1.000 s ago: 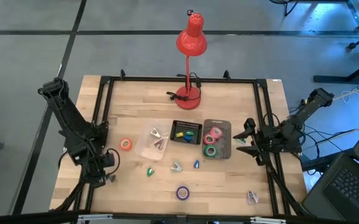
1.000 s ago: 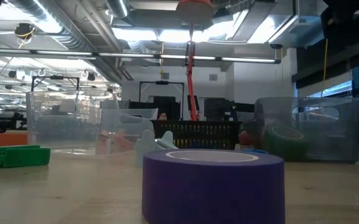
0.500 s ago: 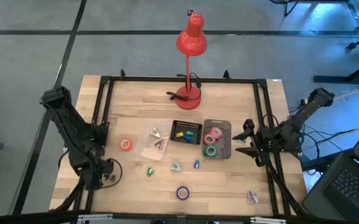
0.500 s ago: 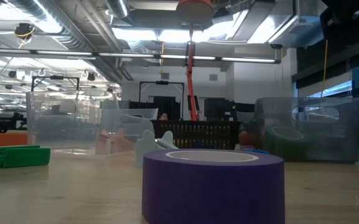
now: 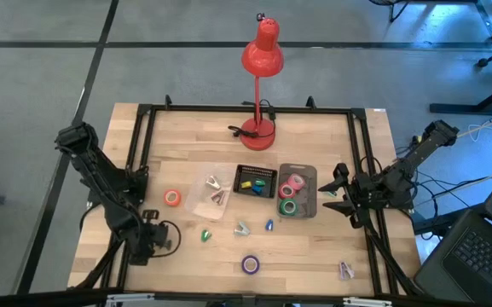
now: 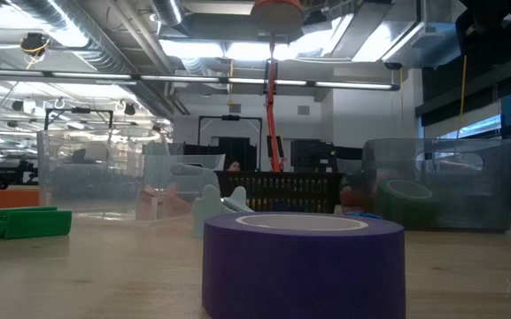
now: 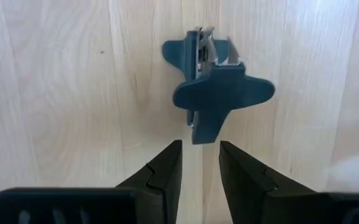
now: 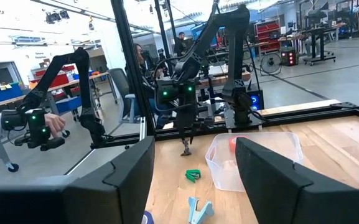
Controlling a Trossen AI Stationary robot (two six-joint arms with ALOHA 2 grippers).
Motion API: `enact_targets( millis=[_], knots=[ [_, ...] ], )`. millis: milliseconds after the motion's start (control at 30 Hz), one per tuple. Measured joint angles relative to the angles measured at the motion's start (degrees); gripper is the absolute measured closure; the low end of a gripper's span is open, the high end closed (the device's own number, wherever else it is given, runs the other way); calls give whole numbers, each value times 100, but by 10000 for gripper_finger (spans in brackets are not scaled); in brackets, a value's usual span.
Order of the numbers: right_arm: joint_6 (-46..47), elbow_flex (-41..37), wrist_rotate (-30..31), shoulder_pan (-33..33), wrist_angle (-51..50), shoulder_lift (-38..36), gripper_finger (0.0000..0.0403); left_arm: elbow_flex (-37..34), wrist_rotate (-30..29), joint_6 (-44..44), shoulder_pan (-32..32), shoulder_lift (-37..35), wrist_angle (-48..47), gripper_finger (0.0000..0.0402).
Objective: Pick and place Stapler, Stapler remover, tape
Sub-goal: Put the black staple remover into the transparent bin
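The left gripper (image 7: 200, 167) hovers at the lower left of the high view, jaws narrowly parted and empty, just short of a blue staple remover (image 7: 215, 93) lying on the surface (image 7: 55, 93). The right gripper (image 5: 335, 193) waits at the right edge, jaws wide and empty. A purple tape (image 5: 251, 264) lies at lower centre.

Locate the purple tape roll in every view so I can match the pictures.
High view: purple tape roll, low in the picture, near centre.
Low view: large, centre foreground.
Left wrist view: not in it.
Right wrist view: cannot tell.
Shared landmark: small green piece, in all but the left wrist view.
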Motion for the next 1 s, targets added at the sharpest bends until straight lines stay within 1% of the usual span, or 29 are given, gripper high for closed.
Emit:
enact_targets(
  millis=[133, 233, 367, 533, 633, 733, 800, 900, 1000],
  knots=[
    [4, 0, 0, 0, 0, 0, 178, -1, 154, -159, 45, 0, 12, 304],
    [8, 0, 0, 0, 0, 0, 178, -1, 141, -331, 43, -2, 166, 304],
    [-2, 0, 2, 0, 0, 0, 178, 0, -196, -447, 41, -2, 324, 304],
    [12, 0, 0, 0, -1, 0, 178, -1, -584, -784, 42, -2, 284, 304],
    [10, 0, 0, 0, -2, 0, 178, 0, -627, -987, 41, -2, 285, 304],
    [-2, 0, 0, 0, -2, 0, 178, -1, -656, -965, 41, -2, 289, 306],
    [-2, 0, 0, 0, -2, 0, 178, -1, -729, -911, 41, -4, 289, 320],
    [-2, 0, 0, 0, -2, 0, 178, 0, -729, -738, 41, -10, 293, 366],
    [8, 0, 2, 0, -2, 0, 178, -1, -725, -783, 41, -17, 295, 371]
  ],
)
